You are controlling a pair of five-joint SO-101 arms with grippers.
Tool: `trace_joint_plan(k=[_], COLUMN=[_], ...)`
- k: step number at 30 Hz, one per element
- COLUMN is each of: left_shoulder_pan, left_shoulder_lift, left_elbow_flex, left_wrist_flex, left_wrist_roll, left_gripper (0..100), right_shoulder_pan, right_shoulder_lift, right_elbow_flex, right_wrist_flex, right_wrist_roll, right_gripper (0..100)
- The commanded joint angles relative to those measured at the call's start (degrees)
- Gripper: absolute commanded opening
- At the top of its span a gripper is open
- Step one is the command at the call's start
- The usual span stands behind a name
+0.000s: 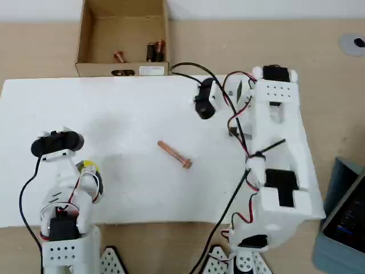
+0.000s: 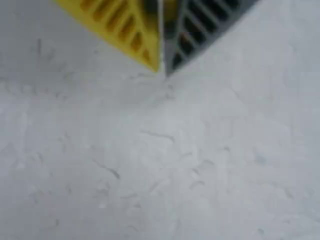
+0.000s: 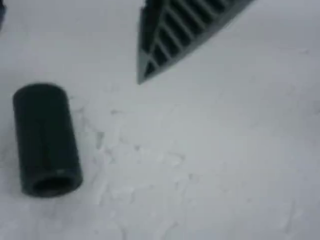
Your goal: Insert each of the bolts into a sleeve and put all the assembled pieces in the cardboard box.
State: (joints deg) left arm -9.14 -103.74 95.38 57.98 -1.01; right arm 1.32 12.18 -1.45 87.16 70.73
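Observation:
A copper bolt lies loose at the middle of the white mat. A black sleeve lies on its side on the mat, close to my right gripper. That gripper is open, and one dark ribbed finger hangs just above the mat beside the sleeve. My left gripper is shut on nothing, its yellow and grey tips meeting over bare mat. In the high view the left gripper is at the mat's front left, well away from the bolt. The cardboard box stands behind the mat and holds assembled pieces.
The right arm's white body and its cables reach over the mat's right side. A dark device sits off the mat at the front right. Bare mat surrounds the bolt.

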Motion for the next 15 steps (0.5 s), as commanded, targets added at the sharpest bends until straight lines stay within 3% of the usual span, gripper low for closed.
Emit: trace_joint_plan(k=[1, 15], left_shoulder_pan=[-0.1, -0.1], left_shoulder_lift=[-0.6, -0.6], left_elbow_flex=[-0.4, -0.4], left_wrist_flex=[0.0, -0.2], left_wrist_roll=[-0.3, -0.3], left_gripper=[0, 0], right_shoulder_pan=[-0.4, -1.5], right_shoulder_lift=[1.1, 11.3], right_elbow_flex=[-0.1, -0.1], right_wrist_flex=[-1.8, -7.6], right_wrist_roll=[0.7, 0.4], right_gripper=[21.0, 20.5])
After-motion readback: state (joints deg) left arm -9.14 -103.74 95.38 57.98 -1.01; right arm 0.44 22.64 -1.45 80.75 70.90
